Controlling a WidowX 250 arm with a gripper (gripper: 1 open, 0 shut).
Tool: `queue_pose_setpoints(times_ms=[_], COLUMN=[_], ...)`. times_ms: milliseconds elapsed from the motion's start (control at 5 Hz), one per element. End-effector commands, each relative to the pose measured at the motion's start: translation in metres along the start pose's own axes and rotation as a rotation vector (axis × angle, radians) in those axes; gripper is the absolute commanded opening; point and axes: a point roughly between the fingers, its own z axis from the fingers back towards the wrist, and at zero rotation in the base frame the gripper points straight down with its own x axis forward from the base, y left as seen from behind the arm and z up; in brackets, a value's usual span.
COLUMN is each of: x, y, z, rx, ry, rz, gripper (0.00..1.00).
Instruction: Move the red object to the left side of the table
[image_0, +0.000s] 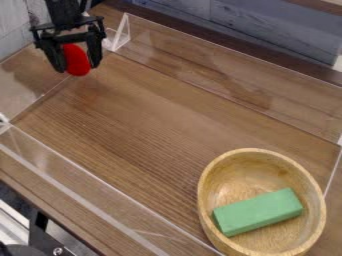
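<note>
A wooden bowl (263, 205) holding a green block (259, 212) is sitting nearest on the brown wood-grain table (160, 120). Far left, the gripper (71, 57) is hanging closed on the red object (78, 61), beside clear acrylic walls (120, 33).

The black gripper (71, 53) sits at about ten o'clock in the view. It points almost straight down, and its two fingers (47, 50) are closed on the red object.
</note>
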Motion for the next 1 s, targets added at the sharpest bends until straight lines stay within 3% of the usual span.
queue_pose_setpoints(times_ms=[0, 200, 600, 800], x=[0.002, 0.007, 0.005, 0.006], y=[-0.014, -0.017, -0.001, 0.006], z=[0.021, 0.007, 0.007, -0.003], rx=[0.035, 0.062, 0.096, 0.108], ry=[-0.081, -0.067, -0.042, -0.030], rz=[-0.076, -0.128, -0.162, -0.168], gripper=[0.00, 0.00, 0.00, 0.00])
